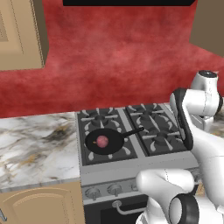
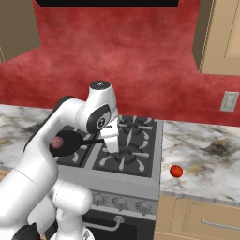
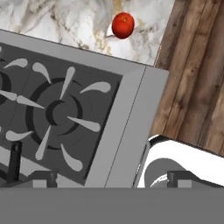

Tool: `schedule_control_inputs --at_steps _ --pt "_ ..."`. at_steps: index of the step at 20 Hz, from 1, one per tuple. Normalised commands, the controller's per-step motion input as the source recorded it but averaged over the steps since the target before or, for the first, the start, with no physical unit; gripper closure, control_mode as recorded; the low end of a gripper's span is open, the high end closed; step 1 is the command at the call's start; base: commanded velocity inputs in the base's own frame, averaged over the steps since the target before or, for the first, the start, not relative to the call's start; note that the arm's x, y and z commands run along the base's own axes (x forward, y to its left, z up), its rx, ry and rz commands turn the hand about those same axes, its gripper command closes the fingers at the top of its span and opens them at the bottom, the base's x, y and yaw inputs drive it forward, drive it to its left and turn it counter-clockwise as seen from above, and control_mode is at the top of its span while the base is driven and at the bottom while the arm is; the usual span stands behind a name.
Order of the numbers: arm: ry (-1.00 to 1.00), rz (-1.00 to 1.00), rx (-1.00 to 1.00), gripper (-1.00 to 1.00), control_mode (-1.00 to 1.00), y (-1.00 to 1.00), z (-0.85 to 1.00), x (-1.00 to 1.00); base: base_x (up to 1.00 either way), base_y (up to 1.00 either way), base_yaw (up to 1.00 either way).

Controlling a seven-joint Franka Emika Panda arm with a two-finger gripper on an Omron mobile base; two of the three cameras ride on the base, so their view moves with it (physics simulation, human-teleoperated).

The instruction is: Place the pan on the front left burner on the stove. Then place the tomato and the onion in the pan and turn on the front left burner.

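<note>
**Onion in pan, tomato waits on counter**

The tomato (image 2: 176,171) lies alone on the marble counter (image 2: 206,154) just right of the stove (image 2: 133,176), nothing blocking it. The arm bends over the right burners, its hand (image 2: 112,140) pointing down, fingers spread wide and empty. The pan (image 1: 104,141) sits on the front left burner (image 1: 94,154), holding the onion (image 1: 102,141); its handle points right and back.

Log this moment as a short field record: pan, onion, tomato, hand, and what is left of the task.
pan: on the front left burner of the stove, handle toward the stove's middle
onion: lying in the pan
tomato: on the marble counter right of the stove, apart from it
hand: open, holding nothing, above the stove's front right part
left to do: tomato into the pan, then turn on the burner
</note>
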Motion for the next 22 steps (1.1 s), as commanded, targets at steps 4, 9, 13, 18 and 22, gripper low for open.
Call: schedule_control_inputs --at_steps 4,9,13,18,22 --pt "0.09 -0.15 0.00 -1.00 -1.00 -0.72 0.00 -0.20 0.00 0.00 0.00" --pt "0.06 -0.15 0.00 -1.00 -1.00 -0.72 0.00 -0.21 0.00 0.00 0.00" --pt "0.06 -0.09 0.00 -1.00 -1.00 -0.69 -0.01 -0.11 0.00 0.00 0.00" --pt "0.06 -0.04 0.00 -1.00 -1.00 -0.54 -0.12 -0.03 0.00 0.00 0.00" --pt "0.11 0.00 0.00 -1.00 -1.00 -0.36 -0.15 0.00 0.00 0.00 0.00"
